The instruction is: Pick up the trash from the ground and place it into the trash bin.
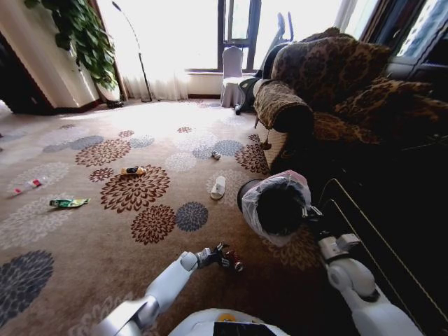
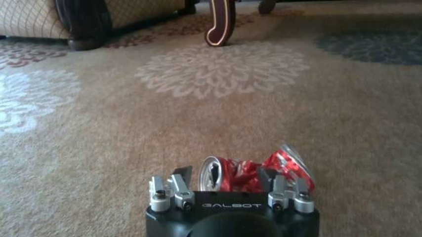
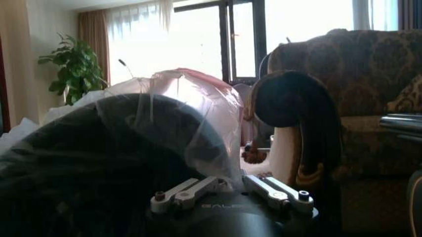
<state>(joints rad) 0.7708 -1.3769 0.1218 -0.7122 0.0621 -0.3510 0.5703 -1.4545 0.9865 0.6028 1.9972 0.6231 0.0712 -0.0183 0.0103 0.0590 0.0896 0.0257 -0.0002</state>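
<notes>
The trash bin lies tilted toward the robot on the carpet, its dark inside unreadable, with the right end effector clamped on its bag-covered rim. The left end effector is closing on the crushed red can at carpet level, near the bin; other litter lies well apart.

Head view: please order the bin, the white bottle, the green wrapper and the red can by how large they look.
1. bin
2. green wrapper
3. white bottle
4. red can
Wrapper and bottle look close; the can is partly hidden by the left gripper.
</notes>
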